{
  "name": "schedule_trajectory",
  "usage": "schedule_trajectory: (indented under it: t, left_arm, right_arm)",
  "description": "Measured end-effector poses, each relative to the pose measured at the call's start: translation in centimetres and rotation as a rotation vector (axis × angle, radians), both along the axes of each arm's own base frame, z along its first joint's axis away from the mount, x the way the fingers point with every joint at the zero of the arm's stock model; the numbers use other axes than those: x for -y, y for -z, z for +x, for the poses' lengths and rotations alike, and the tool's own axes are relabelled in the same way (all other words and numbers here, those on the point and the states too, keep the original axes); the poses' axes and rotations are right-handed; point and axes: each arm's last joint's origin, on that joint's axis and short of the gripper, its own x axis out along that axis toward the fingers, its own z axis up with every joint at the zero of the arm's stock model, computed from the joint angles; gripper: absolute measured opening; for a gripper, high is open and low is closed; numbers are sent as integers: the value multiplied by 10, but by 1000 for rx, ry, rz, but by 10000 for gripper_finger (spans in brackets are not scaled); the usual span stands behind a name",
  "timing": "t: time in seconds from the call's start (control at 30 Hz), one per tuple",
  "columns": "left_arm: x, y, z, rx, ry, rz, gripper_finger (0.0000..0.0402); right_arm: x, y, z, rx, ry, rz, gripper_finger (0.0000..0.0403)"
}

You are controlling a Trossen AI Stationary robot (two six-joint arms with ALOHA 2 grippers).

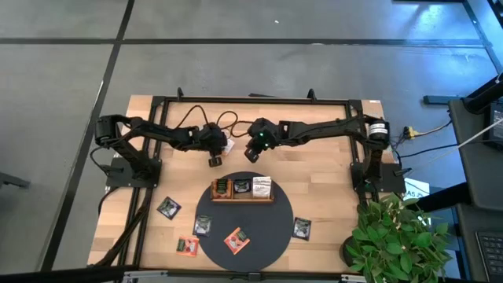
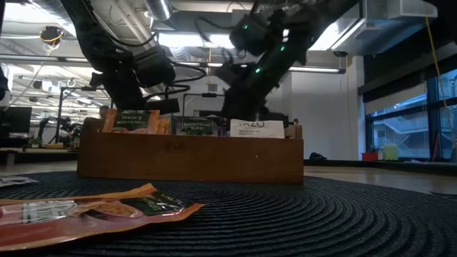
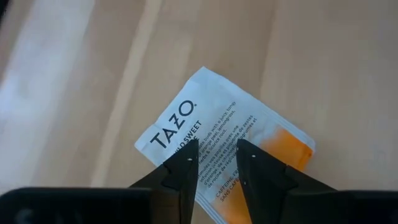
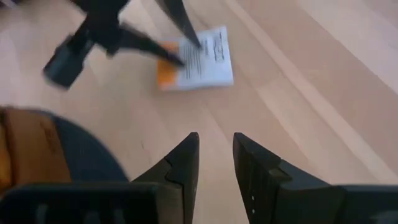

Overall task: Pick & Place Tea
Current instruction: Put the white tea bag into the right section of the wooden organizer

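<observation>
A white tea sachet with an orange end point(image 3: 205, 124) lies flat on the bare wood behind the tray, also seen in the high view point(image 1: 229, 146). My left gripper point(image 3: 217, 160) is open and points down over it, its fingertips over the printed face. My right gripper point(image 4: 216, 143) is open and hovers close by, toward the table's right point(image 1: 254, 152), touching nothing. The wooden tray point(image 1: 244, 199) stands on the round dark mat point(image 1: 263, 228) with sachets upright in its three compartments. Other sachets lie loose, among them an orange-red one point(image 1: 236, 240) and a black one point(image 1: 168, 207). My left gripper comes at the white sachet from above, with its fingers point(image 4: 186, 34) reaching to the sachet's face near the orange end point(image 4: 165, 71). Whether they touch it, I cannot tell. The sachet lies flat on the table.
A potted plant point(image 1: 393, 236) stands at the table's near right corner. Cables point(image 1: 224, 122) trail along the far edge behind the arms. Bare wood shows on both sides of the mat. In the low view an orange-red sachet point(image 2: 93, 207) lies on the mat before the tray point(image 2: 189, 160).
</observation>
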Motion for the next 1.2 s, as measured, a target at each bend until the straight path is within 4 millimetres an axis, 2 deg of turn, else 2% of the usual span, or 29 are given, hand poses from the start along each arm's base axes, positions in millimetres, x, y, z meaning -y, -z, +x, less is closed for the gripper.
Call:
schedule_trajectory:
  t: [0.17,0.27,0.4,0.47,0.67,0.83,1.0,1.2]
  left_arm:
    - [6,0,3,33,45,-56,105]
    - [11,-1,6,48,80,-50,105]
    - [17,-4,11,76,126,-23,104]
    - [18,-5,13,96,127,-16,106]
    - [21,-7,13,78,159,36,109]
    - [20,-14,6,25,74,119,105]
    - [21,-5,-1,-29,12,-31,105]
    - [19,8,9,4,0,-55,102]
  right_arm:
    - [8,21,15,78,-38,22,111]
    - [10,31,19,99,-27,84,137]
    - [13,46,20,89,118,188,185]
    - [14,54,21,75,131,190,203]
    - [16,74,30,119,128,183,228]
    - [19,76,31,131,148,200,229]
    - [20,76,31,139,151,199,229]
    - [20,76,31,144,179,223,229]
